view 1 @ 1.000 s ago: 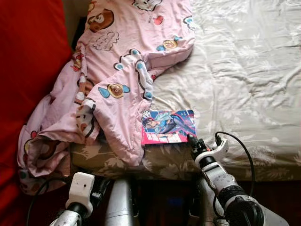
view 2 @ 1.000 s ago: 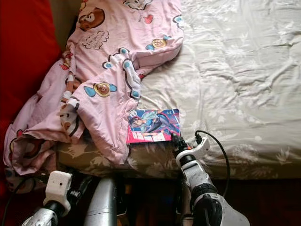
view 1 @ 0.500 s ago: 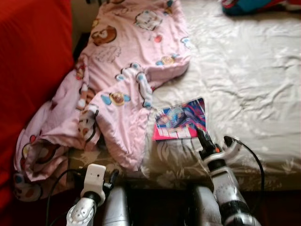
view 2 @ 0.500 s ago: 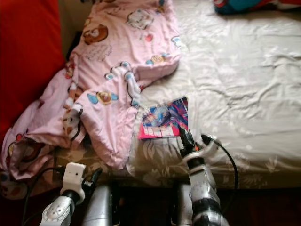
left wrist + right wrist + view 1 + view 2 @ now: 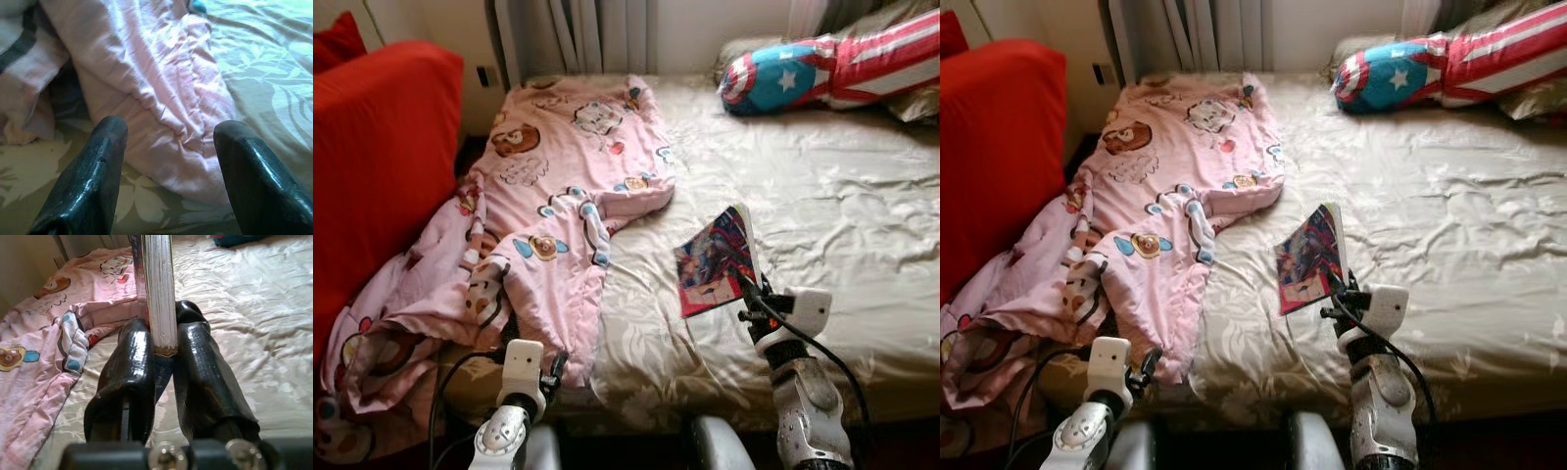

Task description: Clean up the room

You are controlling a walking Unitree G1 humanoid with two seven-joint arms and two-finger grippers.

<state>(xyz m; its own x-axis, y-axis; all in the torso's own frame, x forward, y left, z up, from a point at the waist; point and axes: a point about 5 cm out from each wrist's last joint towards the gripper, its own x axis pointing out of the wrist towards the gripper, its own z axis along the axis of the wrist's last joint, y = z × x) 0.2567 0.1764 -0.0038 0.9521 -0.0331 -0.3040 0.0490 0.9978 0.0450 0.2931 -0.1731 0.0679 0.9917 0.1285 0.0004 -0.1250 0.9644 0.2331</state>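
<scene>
Lifted since the earlier frame, thin colourful comic book (image 5: 715, 262) stands tilted above beige bed (image 5: 842, 215), clamped in right tool (image 5: 164, 350); left tool (image 5: 168, 169) idles apart; next, carrying it to storage.

A pink cartoon-bear blanket (image 5: 558, 186) lies on a beige leaf-patterned sheet (image 5: 822, 215) beside a red sofa (image 5: 382, 147).

Sheet (image 5: 842, 206) open (blanket (image 5: 558, 186) blocks left).
</scene>
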